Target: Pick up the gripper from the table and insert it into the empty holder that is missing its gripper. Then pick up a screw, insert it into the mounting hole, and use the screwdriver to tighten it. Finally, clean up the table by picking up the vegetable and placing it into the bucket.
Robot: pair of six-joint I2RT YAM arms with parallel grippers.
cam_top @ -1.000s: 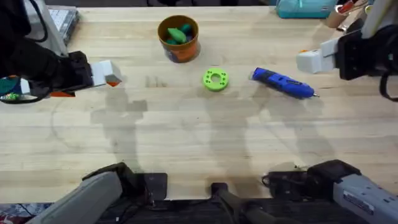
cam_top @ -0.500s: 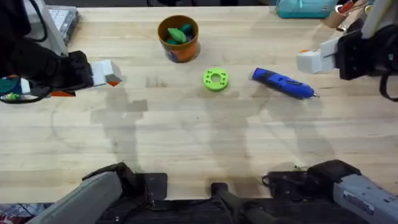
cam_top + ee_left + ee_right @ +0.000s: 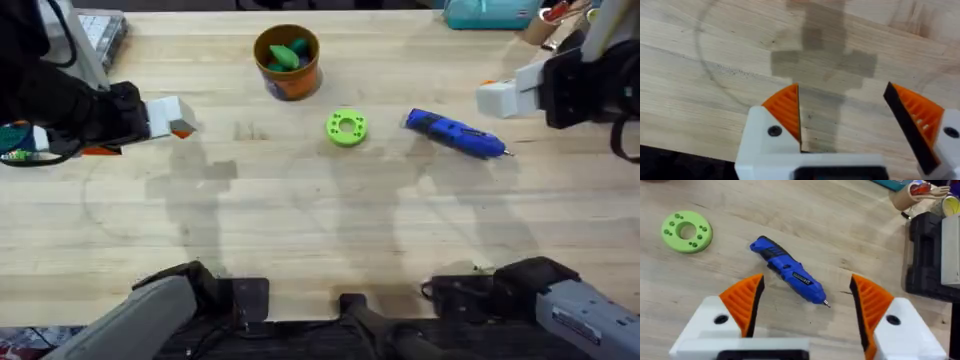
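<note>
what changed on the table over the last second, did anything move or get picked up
Nothing visibly changed. The screwdriver lies where it was, right of the green ring, the bucket holds the green vegetable, and nothing was taken hold of or let go. Both the left gripper and right gripper have open, empty jaws.

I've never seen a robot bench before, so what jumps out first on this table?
Three bright things lie across the far half of the wooden table: an orange bucket with green pieces inside, a flat green ring nearer the middle, and a blue screwdriver lying to its right. The right gripper hangs above the screwdriver, jaws wide open.
</note>
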